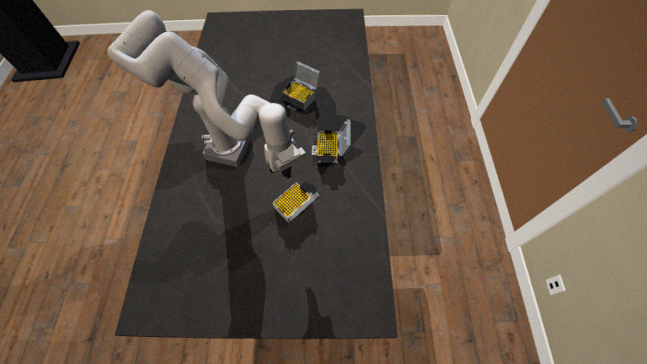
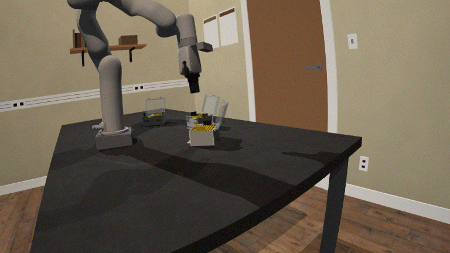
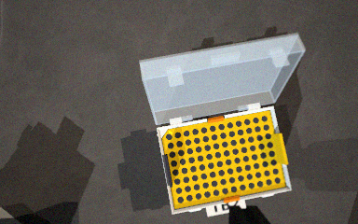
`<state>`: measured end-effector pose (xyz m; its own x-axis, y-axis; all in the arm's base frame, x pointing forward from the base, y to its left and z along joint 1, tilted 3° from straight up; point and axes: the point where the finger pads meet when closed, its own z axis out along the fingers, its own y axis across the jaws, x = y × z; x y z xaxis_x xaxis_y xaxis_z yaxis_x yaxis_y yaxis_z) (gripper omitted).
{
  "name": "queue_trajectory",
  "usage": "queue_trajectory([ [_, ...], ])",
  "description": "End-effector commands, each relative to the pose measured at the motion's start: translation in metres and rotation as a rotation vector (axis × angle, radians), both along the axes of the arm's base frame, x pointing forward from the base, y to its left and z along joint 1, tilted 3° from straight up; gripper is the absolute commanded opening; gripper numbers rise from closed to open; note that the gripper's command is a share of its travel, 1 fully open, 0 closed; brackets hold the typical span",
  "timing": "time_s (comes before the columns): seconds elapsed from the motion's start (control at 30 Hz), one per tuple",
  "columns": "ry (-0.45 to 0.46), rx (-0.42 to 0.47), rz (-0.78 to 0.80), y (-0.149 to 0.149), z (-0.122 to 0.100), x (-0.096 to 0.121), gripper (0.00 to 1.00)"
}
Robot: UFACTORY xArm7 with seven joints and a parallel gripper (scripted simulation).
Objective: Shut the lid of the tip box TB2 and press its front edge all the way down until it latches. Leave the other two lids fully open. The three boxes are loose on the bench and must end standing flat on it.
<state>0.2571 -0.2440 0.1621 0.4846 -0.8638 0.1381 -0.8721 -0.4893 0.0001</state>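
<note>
Near the middle of the dark bench (image 1: pixel 248 269), three tip boxes stand flat with their lids raised. TB2 (image 1: pixel 328 144) is the nearest one, turned at an angle, right of the arm's base (image 1: pixel 210 155). Its clear lid (image 1: pixel 345 136) stands up along its right side. A second box (image 1: pixel 299 92) sits farther back with its lid on its far side. A third box (image 1: pixel 291 200) sits between them. All three are apart from each other.

The claw (image 2: pixel 194 86) hangs high over the bench, pointing down. Its fingers are pressed together with nothing between them. From above, it sits just behind TB2 and touches none of the boxes.

In the wrist view, TB2 (image 3: pixel 224 161) fills the right half of the picture. Its yellow rack (image 3: pixel 226 159) of dark holes is fully exposed. Its lid (image 3: pixel 219 79) leans back past the hinge at the far side. An orange tab (image 3: pixel 281 149) shows on the far wall. A white label (image 3: pixel 219 208) juts out from the near edge, and the dark claw tip (image 3: pixel 244 216) partly covers it, so only part of the lettering shows.

In the exterior view, TB2 (image 2: pixel 198 118) is in plain view in front.
</note>
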Motion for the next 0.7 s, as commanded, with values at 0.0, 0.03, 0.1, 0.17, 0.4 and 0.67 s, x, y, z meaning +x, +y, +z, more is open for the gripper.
queue_trajectory([
  [0.0,0.031,0.083,0.161,-0.02,0.001,0.016,0.0],
  [0.03,0.031,0.083,0.161,-0.02,0.001,0.016,0.0],
  [0.1,0.035,0.093,0.202,-0.028,0.002,0.021,0.0],
  [0.17,0.035,0.093,0.202,-0.036,0.003,0.027,0.0],
  [0.4,0.035,0.093,0.202,-0.066,0.007,0.046,0.0],
  [0.67,0.035,0.092,0.201,-0.091,0.009,0.062,0.0],
])
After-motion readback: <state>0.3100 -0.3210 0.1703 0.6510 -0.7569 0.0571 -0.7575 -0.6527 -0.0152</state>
